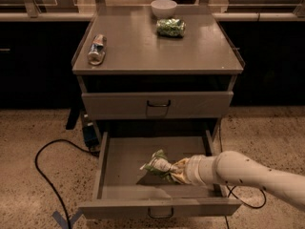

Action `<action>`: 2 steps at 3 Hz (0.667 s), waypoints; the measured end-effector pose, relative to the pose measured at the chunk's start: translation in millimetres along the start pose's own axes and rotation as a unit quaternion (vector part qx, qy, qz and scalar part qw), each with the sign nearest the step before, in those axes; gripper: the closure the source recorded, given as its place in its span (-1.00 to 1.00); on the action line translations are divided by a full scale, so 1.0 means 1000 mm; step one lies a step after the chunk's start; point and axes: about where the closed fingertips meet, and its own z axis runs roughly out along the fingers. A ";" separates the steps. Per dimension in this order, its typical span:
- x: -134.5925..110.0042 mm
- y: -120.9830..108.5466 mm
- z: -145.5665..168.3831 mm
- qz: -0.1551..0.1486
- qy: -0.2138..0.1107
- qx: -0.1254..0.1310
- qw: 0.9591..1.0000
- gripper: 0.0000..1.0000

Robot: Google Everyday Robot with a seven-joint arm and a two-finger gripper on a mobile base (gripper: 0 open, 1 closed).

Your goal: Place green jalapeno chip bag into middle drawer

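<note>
The white arm (252,173) comes in from the lower right edge, where its far part is cut off, and reaches leftward, nearly level, over the right side wall of the pulled-out middle drawer (121,159). Its wrist narrows to a ribbed pale cuff, and the gripper (175,170) sits inside the drawer, right of the drawer's centre and nearer its front. The gripper is clamped on the green jalapeno chip bag (156,164), which sticks out leftward from its tip, crumpled, with pale patches showing. The bag hangs over the drawer floor and throws a dark shadow beneath itself; whether its lower edge touches the floor cannot be told. The gripper's own shape is hard to read, since the bag's foil and the cuff cover most of it, and only a yellowish part shows. The arm hides part of the drawer's right wall. Above, the matching upper drawer front (190,105) is closed. On the cabinet top (138,46) a white bowl (163,7) stands at the back, a green can (170,27) lies just in front of it, and another can (96,49) lies on its side near the left edge. A black cable (45,173) loops across the speckled floor on the left.
</note>
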 end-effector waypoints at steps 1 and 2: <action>0.032 0.004 0.040 0.018 0.007 0.004 1.000 1.00; 0.042 -0.005 0.070 0.016 0.018 0.004 1.000 1.00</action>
